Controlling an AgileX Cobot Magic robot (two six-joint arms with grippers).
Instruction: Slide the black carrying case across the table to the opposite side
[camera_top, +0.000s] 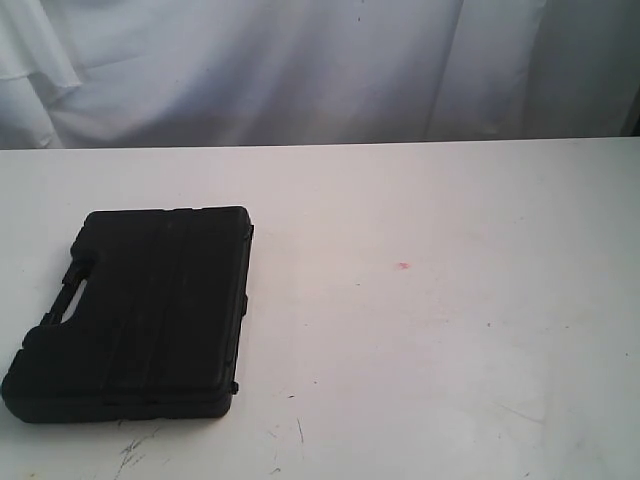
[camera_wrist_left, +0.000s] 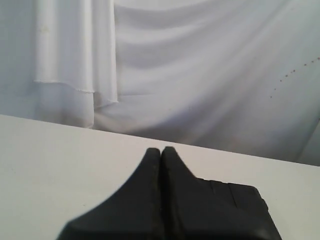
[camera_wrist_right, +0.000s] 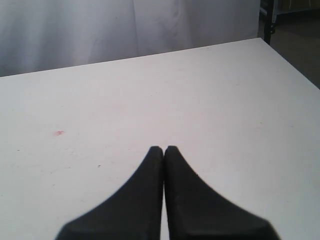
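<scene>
Black left claw (camera_wrist_left: 161, 150), right claw (camera_wrist_right: 163, 149) closed (empty).

Blk case (camera_top: 140, 310), wht table (camera_top: 450, 330) w/ red speck (camera_top: 403, 266) + dark scuffs (camera_top: 130, 450), wht drape (camera_top: 300, 70)

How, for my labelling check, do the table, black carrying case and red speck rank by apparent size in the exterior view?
1. table, largest
2. black carrying case
3. red speck, smallest by far
</scene>
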